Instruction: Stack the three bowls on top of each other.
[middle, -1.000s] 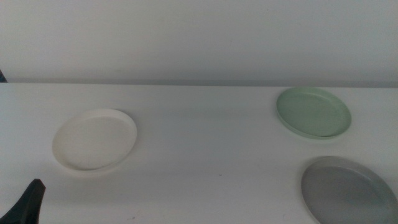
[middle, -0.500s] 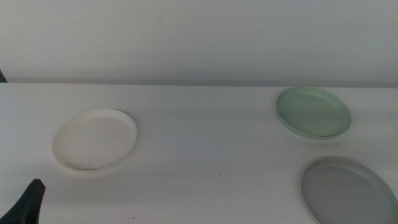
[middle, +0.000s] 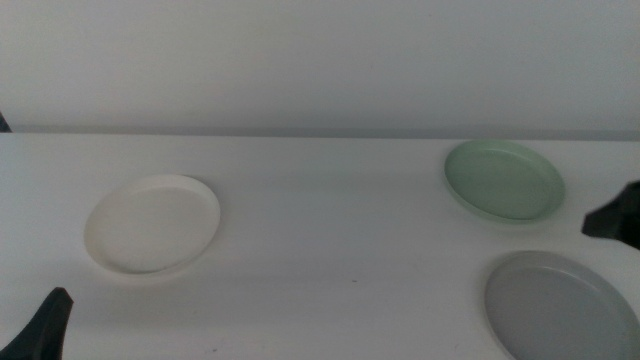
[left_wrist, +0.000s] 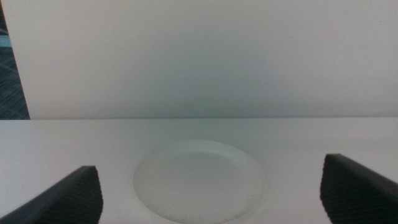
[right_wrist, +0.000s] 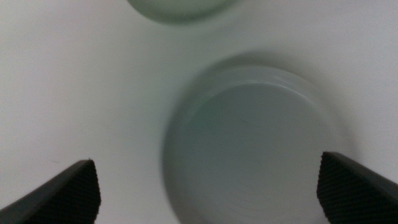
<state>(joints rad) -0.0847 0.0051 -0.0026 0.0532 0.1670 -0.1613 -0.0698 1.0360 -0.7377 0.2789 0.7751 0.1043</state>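
The right gripper had entered at three o'clock, jaws spread wide and empty, above the grey bowl, apparently its target. Mint bowl sat nearby; cream bowl at nine. The left gripper waited, released. A low rim needs an edge-on pinch.

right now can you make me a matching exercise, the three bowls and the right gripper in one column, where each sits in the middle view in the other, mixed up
Things:
1. cream white bowl
2. mint green bowl
3. grey bowl
4. right gripper

Places in the middle view:
A. near right corner of the table
B. far right, close to the back edge
C. left side, alone
D. right edge, between two bowls

Pairs: 1-C, 2-B, 3-A, 4-D
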